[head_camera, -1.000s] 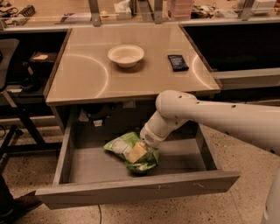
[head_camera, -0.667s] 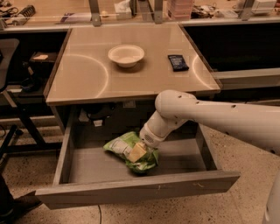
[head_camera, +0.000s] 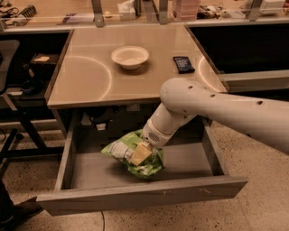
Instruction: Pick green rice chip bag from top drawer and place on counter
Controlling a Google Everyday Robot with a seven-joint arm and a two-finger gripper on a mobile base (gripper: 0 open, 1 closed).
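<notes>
Beige counter (head_camera: 86, 81), speckled floor (head_camera: 264, 155) — claw (head_camera: 141, 154) at bag (head_camera: 150, 168) in drawer (head_camera: 135, 195)

**Arm hides part of the bag; frame edges crop the rest**

The claw (head_camera: 142, 154) is low in the top drawer (head_camera: 135, 195), down on the green rice chip bag (head_camera: 151, 168). The wrist (head_camera: 165, 126) covers the bag's far right part, and the print on its white patch is too small to read. The arm (head_camera: 235, 113) runs off the right edge, so its base is unseen. The drawer's far end is lost in shadow beneath the surface (head_camera: 90, 81). The dark packet (head_camera: 183, 64) shows no legible print. Clutter (head_camera: 126, 6) beyond the far edge is blurred and cropped.
</notes>
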